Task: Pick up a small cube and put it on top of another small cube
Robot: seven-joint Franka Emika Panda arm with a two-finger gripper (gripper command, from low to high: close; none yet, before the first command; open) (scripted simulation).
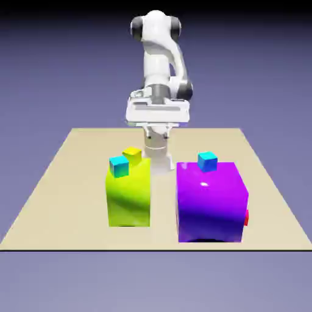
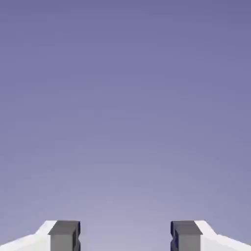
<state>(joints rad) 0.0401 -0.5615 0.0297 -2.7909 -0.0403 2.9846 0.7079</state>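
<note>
You've got the claw [image 1: 158, 134] up by the robot's base, above the table [image 1: 201, 143], and its tips are spread wide with nothing between them; your hand view is all blue-violet backdrop. And there's the red cube [image 1: 246, 218], just a sliver of it, peeking out at the exterior view's right from behind the purple block [image 1: 211, 204]! A cyan cube [image 1: 208, 162] sits on that block's top. Over on the exterior view's left stands the green block [image 1: 129, 198], with another cyan cube [image 1: 119, 166] and a yellow cube [image 1: 132, 155] at its top.
</note>
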